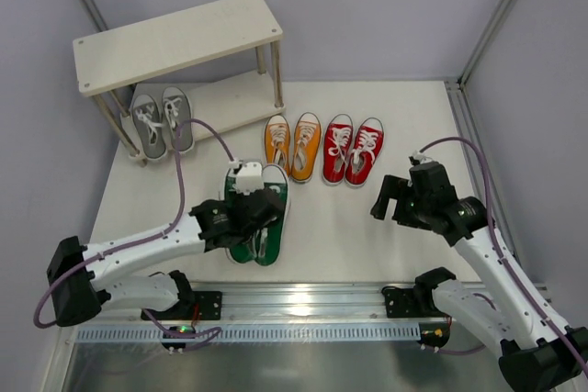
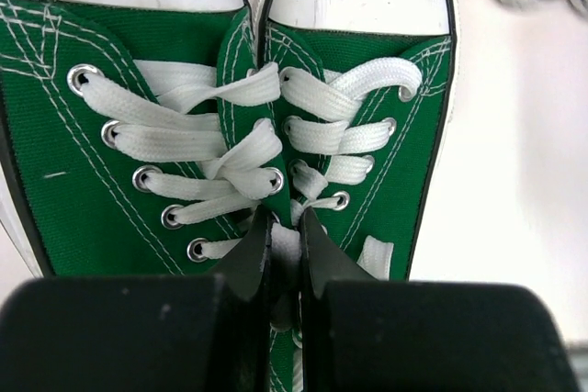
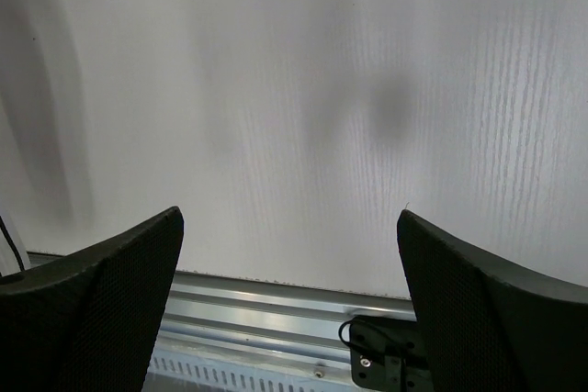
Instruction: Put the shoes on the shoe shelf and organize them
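Inner canvas edges of the green pair (image 2: 110, 181) are pinched by the L claw (image 2: 283, 243), fingers narrow. The R claw (image 3: 289, 218) is held wide over the ribbed white bench (image 3: 303, 89), nr the metal front rail (image 3: 266, 293).

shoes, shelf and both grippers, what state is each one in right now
shelf: standing, top tier bare
grey pair: upright side by side on the lower tier
green pair: side by side, pinched at the inner walls
orange pair: upright on the table, off the shelf
red pair: upright on the table beside orange
left gripper: shut on green pair
right gripper: open, holding nothing
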Action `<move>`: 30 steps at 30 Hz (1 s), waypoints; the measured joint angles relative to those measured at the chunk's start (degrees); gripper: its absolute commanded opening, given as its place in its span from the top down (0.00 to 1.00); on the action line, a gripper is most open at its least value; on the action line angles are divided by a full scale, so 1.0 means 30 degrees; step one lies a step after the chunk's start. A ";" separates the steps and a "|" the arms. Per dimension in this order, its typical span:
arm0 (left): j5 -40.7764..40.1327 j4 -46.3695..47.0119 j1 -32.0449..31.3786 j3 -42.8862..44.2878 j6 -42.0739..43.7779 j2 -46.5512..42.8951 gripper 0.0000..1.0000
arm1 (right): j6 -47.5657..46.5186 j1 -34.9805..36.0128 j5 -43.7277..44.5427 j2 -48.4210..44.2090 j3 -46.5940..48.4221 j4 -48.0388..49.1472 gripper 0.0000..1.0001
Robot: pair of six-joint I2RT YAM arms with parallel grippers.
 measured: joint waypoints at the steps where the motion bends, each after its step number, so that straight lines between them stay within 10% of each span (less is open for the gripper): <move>1: 0.0058 0.0510 0.1005 0.0000 0.0867 0.0066 1.00 | -0.0015 0.0000 -0.0102 0.0197 0.0138 -0.0058 0.02; 10: 0.2295 0.7162 1.0440 0.1632 0.9143 0.3650 1.00 | -0.0386 0.0000 -0.0291 0.1049 0.1741 -0.0131 0.02; 30: 0.5931 1.7959 1.6145 0.8218 1.2626 1.4768 1.00 | -0.2040 0.0000 0.0226 0.6229 0.3424 -0.0109 0.02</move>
